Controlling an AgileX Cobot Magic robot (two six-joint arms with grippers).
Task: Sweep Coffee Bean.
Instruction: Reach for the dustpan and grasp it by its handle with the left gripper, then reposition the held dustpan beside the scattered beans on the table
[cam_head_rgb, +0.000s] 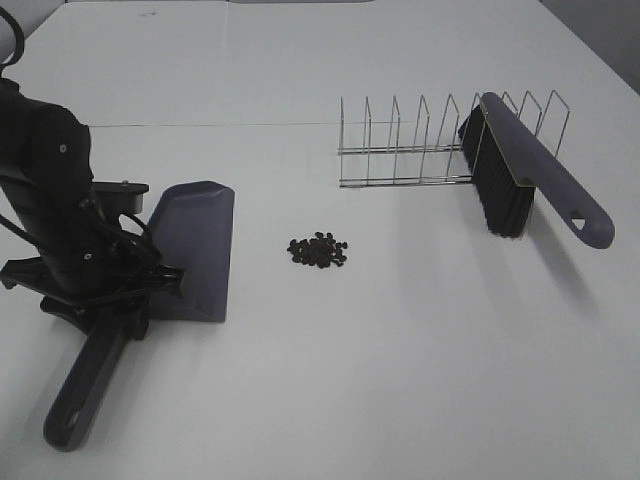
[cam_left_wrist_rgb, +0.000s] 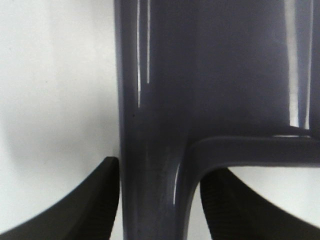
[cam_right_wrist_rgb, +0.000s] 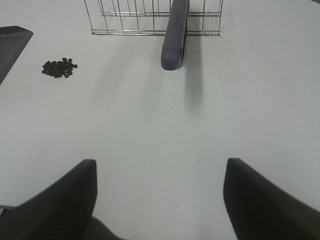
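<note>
My left gripper (cam_left_wrist_rgb: 160, 172) had its black fingers (cam_left_wrist_rgb: 102, 200) on either side of the handle of the grey-purple plastic dustpan (cam_head_rgb: 195, 250), right where the handle meets the pan's back wall. As far as the wrist view showed, the pads were still closing on it. The dustpan lay flat on the white tabletop (cam_head_rgb: 400, 380). The small heap of dark brown coffee beans (cam_head_rgb: 318, 250) sat out in the open, off to the pan's side, between it and the wire rack (cam_head_rgb: 400, 150) and touching neither.

My right gripper (cam_right_wrist_rgb: 160, 165) hung over bare tabletop with its fingers apart and nothing between them. The long grey brush with black bristles (cam_head_rgb: 530, 170) leaned in the rack, its handle sticking out toward me.

To do this step well, I judged the hold had to be square and firm on the handle, so the pan would not twist. The pan needed only a slight lift, and its open lip should be turned toward the heap and pressed flat on the tabletop, stopping short of the beans so none scattered.
</note>
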